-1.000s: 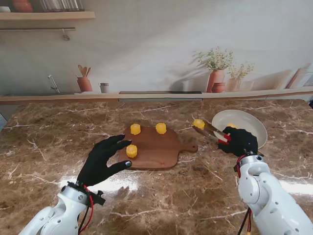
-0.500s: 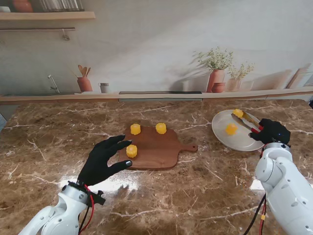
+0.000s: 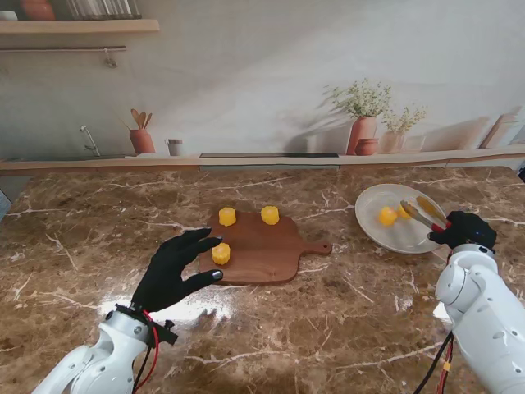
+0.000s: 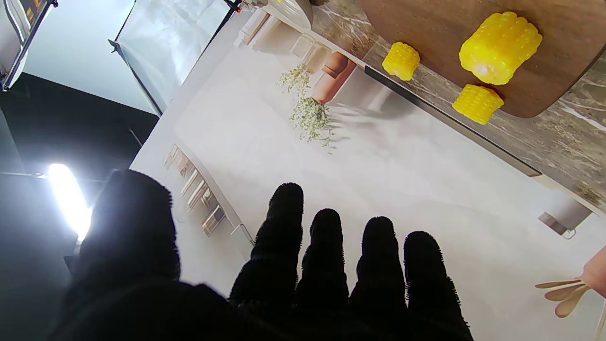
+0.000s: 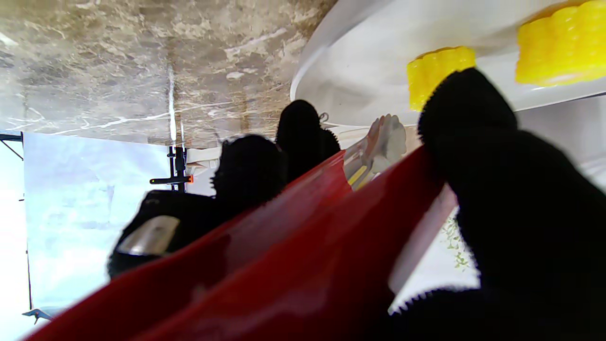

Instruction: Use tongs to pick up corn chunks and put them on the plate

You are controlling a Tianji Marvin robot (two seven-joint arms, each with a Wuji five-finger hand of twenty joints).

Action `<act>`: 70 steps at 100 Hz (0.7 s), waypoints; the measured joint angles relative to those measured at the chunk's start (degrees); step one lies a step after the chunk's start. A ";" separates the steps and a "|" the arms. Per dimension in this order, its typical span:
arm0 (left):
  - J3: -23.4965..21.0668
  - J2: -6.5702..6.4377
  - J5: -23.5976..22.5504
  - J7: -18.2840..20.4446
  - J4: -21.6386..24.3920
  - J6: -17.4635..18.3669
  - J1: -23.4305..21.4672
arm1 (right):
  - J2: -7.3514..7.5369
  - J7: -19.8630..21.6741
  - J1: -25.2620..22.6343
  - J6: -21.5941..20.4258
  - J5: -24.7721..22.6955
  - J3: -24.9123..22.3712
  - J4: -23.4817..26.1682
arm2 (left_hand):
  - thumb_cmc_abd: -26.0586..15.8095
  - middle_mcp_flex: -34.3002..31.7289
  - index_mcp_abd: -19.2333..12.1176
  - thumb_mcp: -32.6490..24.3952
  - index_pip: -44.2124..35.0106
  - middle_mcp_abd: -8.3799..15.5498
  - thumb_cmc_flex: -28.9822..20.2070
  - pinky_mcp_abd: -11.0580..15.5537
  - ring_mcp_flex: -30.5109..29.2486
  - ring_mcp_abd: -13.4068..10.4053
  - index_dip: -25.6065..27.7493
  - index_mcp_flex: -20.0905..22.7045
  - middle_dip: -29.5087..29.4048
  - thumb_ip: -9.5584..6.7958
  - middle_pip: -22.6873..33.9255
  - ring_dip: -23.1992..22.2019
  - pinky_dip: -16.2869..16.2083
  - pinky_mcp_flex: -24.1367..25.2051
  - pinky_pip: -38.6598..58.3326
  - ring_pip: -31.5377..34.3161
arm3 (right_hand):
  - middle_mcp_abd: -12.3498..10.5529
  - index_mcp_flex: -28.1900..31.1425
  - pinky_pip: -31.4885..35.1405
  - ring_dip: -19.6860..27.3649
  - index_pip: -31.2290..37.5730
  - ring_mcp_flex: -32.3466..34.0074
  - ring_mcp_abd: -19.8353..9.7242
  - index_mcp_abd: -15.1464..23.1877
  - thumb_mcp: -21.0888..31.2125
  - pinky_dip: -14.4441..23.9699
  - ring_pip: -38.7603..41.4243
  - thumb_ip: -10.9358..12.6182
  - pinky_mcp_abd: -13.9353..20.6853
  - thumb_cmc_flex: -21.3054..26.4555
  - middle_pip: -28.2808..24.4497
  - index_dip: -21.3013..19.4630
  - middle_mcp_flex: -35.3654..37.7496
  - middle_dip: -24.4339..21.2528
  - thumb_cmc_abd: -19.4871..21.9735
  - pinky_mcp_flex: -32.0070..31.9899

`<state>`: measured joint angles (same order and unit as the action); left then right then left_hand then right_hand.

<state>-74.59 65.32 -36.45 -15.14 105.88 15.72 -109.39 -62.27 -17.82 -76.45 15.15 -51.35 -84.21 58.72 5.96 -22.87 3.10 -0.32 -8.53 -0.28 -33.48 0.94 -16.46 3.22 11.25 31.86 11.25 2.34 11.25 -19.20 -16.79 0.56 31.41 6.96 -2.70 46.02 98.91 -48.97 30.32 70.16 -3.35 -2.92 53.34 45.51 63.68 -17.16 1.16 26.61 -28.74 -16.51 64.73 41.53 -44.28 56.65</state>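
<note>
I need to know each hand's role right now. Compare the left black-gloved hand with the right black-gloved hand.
The left black-gloved hand holds nothing, fingers spread; the right black-gloved hand is closed on the red-handled metal tongs.
The left hand hovers above the edge of the brown wooden cutting board, beside a yellow corn chunk; the right hand sits by the white round plate, tongs reaching over it.
Both wear black gloves.

five yellow corn chunks (image 3: 221, 254), one white round plate (image 3: 373, 199), one brown wooden cutting board (image 3: 267, 256), one red-handled metal tongs (image 3: 422, 216), two black-gloved robot hands (image 3: 172, 269)
</note>
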 measured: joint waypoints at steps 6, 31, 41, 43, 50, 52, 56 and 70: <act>0.05 0.00 -0.04 -0.01 -0.03 0.01 0.07 | 0.04 0.04 -0.14 -0.57 -0.04 -0.02 0.03 | 0.00 0.00 0.00 0.00 0.00 0.00 0.00 0.00 0.00 0.00 0.00 0.00 0.00 0.00 0.00 0.00 0.00 0.00 0.00 0.00 | 0.06 0.00 0.00 0.00 -1.29 -0.56 0.00 -0.31 0.00 -0.01 0.00 0.03 0.09 -0.22 -0.42 -1.48 -0.70 0.00 0.00 -0.07; 0.29 -0.03 -0.03 -0.03 -0.15 0.10 0.27 | 0.01 -1.07 -5.67 -6.24 -0.17 -1.47 8.52 | 0.00 0.00 0.00 0.00 0.00 0.00 0.00 0.00 0.00 0.00 0.00 0.00 0.00 0.00 0.00 0.00 0.00 0.00 -0.01 0.00 | 0.13 0.00 0.00 0.00 -2.14 -0.56 -0.04 -0.39 0.00 -0.01 0.00 0.81 0.12 -0.59 -0.85 -2.12 -1.60 0.00 0.00 -0.07; 0.51 -0.04 0.06 0.05 -0.30 0.26 0.53 | 0.17 -0.28 -7.79 -9.49 -1.08 -0.59 12.83 | 0.00 0.00 0.00 0.00 0.00 0.00 0.00 0.00 0.00 0.00 0.00 0.00 0.00 0.00 0.00 0.00 0.00 0.00 -0.02 0.00 | 0.13 -0.27 0.00 0.00 -2.75 -0.58 -0.32 -0.40 0.00 -0.06 0.00 2.43 0.39 -0.97 -0.87 -2.75 -2.17 -1.31 0.06 -0.08; 0.54 -0.05 0.07 0.10 -0.32 0.27 0.59 | 0.23 -0.15 -8.05 -9.86 -1.19 -0.17 13.51 | 0.00 0.00 0.00 0.00 0.00 0.00 0.00 0.00 0.00 0.00 0.00 0.00 0.00 0.00 0.00 0.00 0.00 0.00 -0.02 0.00 | 0.13 -0.43 0.00 0.00 -2.77 -0.59 -0.41 -0.40 0.00 -0.06 0.00 2.78 0.51 -1.64 -0.87 -2.76 -2.44 -1.36 0.09 -0.08; 0.58 -0.07 0.07 0.49 -0.32 0.32 0.78 | 0.39 -0.07 -8.59 -11.12 -1.25 2.00 15.40 | 0.00 0.00 0.00 0.00 0.00 0.00 0.00 0.00 0.00 0.00 0.00 0.00 0.00 0.00 0.00 0.00 0.00 0.00 -0.02 0.00 | 0.14 -0.53 0.00 0.00 -3.35 -0.67 -0.65 -0.43 0.03 -0.15 0.01 3.26 0.65 -2.35 -0.87 -2.85 -2.75 -1.61 0.11 -0.08; 0.58 -0.07 0.07 0.55 -0.32 0.32 0.80 | 0.40 -0.06 -8.62 -11.23 -1.25 2.27 15.57 | 0.00 0.00 0.00 0.00 0.00 0.00 0.00 0.00 0.00 0.00 0.00 0.00 0.00 0.00 0.00 0.00 0.00 0.00 -0.02 0.00 | 0.14 -0.54 0.00 0.00 -3.41 -0.68 -0.66 -0.43 0.03 -0.15 0.01 3.26 0.67 -2.35 -0.87 -2.85 -2.75 -1.92 0.12 -0.08; 0.58 -0.10 0.07 0.84 -0.28 0.32 0.87 | 0.41 0.01 -8.66 -11.69 -1.18 3.49 16.20 | 0.00 0.00 0.00 0.00 0.00 0.00 0.00 0.00 0.00 0.00 0.00 0.00 0.00 0.00 0.00 0.00 0.00 0.00 -0.02 0.00 | 0.14 -0.54 0.00 0.00 -3.46 -0.68 -0.68 -0.43 0.03 -0.16 0.01 3.26 0.71 -2.35 -0.87 -2.85 -2.94 -2.06 0.12 -0.08; 0.68 -0.25 0.05 1.33 0.09 0.22 1.03 | 0.52 0.75 -7.61 -13.71 -0.54 9.08 16.83 | 0.00 0.00 0.00 0.00 0.00 0.00 0.00 0.00 0.00 0.00 0.00 0.00 0.00 0.00 0.00 0.00 0.00 0.00 -0.03 0.00 | 0.15 -1.07 0.00 0.00 -3.53 -0.70 -0.75 -0.64 0.03 -0.17 0.07 3.83 0.83 -2.38 -0.87 -2.86 -3.53 -2.08 0.20 -0.08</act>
<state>-73.91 65.07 -36.40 -13.82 105.97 15.94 -108.35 -61.75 -17.07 -84.07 1.44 -51.89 -75.13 75.55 5.96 -22.87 3.10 -0.32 -8.53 -0.28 -33.48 0.94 -16.46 3.22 11.25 31.86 11.25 2.34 11.25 -19.20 -16.79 0.56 31.38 6.96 -2.55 44.95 98.91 -48.97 26.79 69.46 -4.10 -3.55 53.37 45.35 63.76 -13.33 1.99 24.22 -29.61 -19.37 61.20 39.45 -44.08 56.57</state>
